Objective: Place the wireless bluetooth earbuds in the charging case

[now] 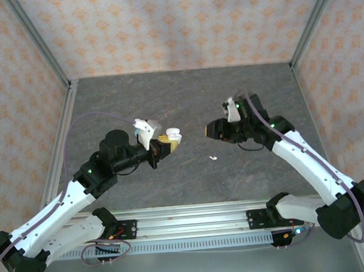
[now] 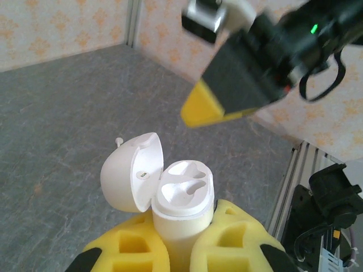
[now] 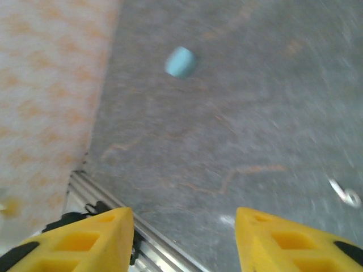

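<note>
The left arm (image 1: 73, 195) reaches up and inward from its base with the elbow bent. Its left gripper (image 1: 165, 143) points right, 2 yellow fingers (image 2: 238, 241) clamped on a white case (image 2: 182, 198). The right arm (image 1: 313, 160) mirrors it (forearm angled toward the centre). The right gripper (image 1: 212, 130) faces left, its 2 fingers spread wide apart.

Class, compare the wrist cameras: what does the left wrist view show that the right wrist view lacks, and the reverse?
Left wrist view: the left gripper clamped on the open white charging case, both wells empty. Right wrist view: a blurred pale teal item lying on the table. Shared: the open right gripper, the grey table, the patterned wall, and probably one small white earbud lying on the table.
</note>
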Controlling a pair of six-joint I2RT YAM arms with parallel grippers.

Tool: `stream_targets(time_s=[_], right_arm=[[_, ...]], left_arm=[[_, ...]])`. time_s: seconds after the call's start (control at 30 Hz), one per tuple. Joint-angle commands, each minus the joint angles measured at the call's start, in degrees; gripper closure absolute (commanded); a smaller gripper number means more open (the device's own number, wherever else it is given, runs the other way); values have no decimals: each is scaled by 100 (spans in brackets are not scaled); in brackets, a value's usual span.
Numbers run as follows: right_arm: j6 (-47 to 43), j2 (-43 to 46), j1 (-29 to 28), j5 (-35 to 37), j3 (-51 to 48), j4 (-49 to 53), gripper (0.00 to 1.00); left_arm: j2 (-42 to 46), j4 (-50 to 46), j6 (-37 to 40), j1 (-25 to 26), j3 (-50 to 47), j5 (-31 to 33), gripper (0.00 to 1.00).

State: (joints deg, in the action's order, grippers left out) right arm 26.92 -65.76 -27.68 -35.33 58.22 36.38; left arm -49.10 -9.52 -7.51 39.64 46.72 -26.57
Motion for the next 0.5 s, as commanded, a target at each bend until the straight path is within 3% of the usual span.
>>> stream_targets(time_s=[0.0, 0.47], right_arm=[[1160, 63, 24, 281, -758, -610, 58], [1592, -695, 26, 435, -1948, -1545, 74]], left_arm=[[98, 4, 56, 20, -81, 134, 100], [225, 472, 155, 18, -644, 183, 100]])
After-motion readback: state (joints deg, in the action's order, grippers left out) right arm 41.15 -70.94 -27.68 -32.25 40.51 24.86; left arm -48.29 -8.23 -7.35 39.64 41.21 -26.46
